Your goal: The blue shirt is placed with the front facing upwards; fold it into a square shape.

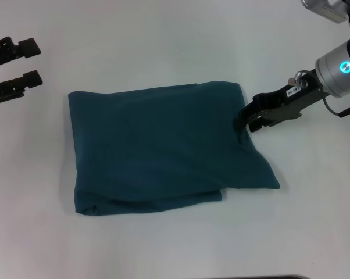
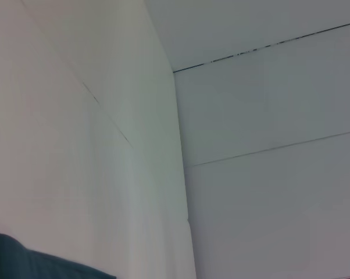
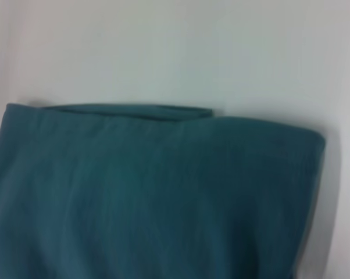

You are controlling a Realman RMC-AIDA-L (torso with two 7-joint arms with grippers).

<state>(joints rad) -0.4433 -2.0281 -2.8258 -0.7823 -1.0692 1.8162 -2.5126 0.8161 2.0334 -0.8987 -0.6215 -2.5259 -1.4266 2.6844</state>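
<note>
The blue shirt (image 1: 157, 145) lies folded into a rough rectangle in the middle of the white table (image 1: 163, 35), plain side up with no lettering showing. One lower layer sticks out along its front edge. My right gripper (image 1: 246, 120) sits low at the shirt's right edge, touching the cloth. The right wrist view shows the folded blue shirt (image 3: 152, 197) close up, with layered edges along its far side. My left gripper (image 1: 18, 63) hangs open at the table's far left, well away from the shirt. Only a corner of the blue shirt (image 2: 29, 264) shows in the left wrist view.
Bare white table surrounds the shirt on all sides. A dark edge (image 1: 268, 276) runs along the table's front. White wall panels (image 2: 250, 116) with thin seams fill the left wrist view.
</note>
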